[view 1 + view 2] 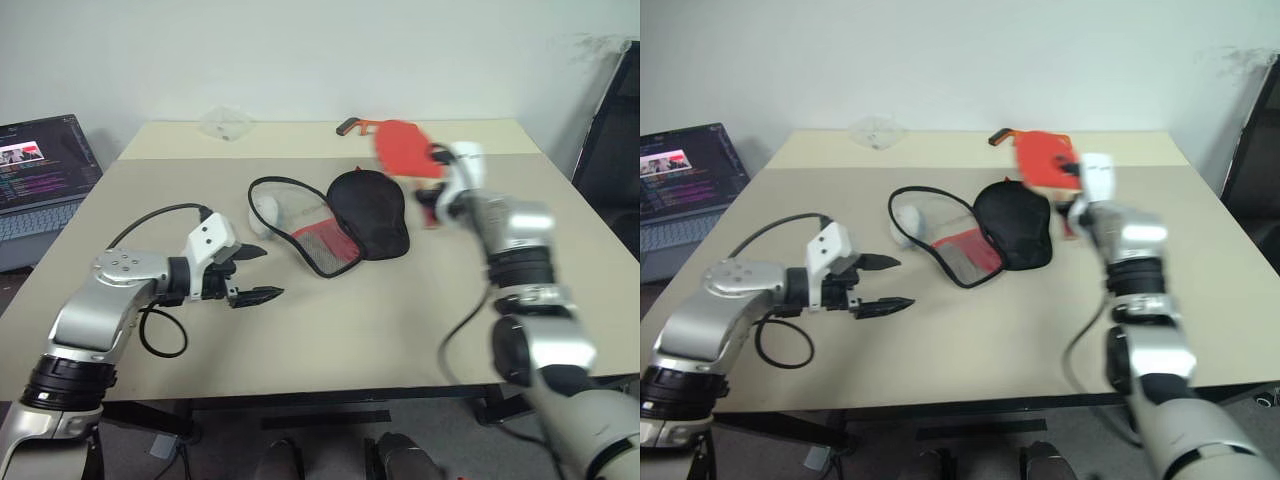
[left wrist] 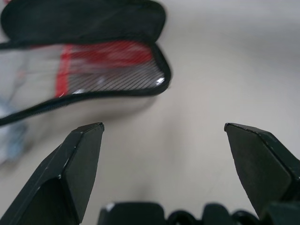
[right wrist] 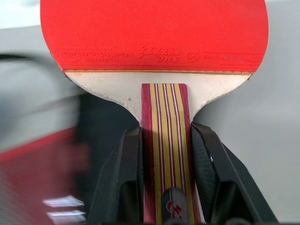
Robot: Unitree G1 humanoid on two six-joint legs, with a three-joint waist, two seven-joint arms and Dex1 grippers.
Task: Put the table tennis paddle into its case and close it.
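Grip: right gripper point(image 3: 165, 154) is clenched on the striped handle of the paddle point(image 3: 154, 33), one black finger on each side of the wood, red face pointing away from the wrist. In the head views the paddle point(image 1: 405, 150) hangs in the air above the far right part of the table point(image 1: 330, 330), just beyond the case point(image 1: 345, 215), not touching it.

Case lies open mid-table, black half point(image 1: 372, 208) to the right, mesh-and-red half point(image 1: 325, 243) folded out toward the left gripper; zip edge loops round a pale item on the far left side (cannot tell what it is).

Left gripper point(image 1: 252, 272) is released, fingers wide apart, hovering low over the table just short of the mesh flap point(image 2: 112, 70).

Judgement for this step: bring the paddle down face first and flat, aligned with the case's round end, so the handle ends in the narrow neck. The soft cover will likely slide or bunch, so the left gripper should pin the near flap before the blade goes in. Keep the handle grip firm until the face is seated.
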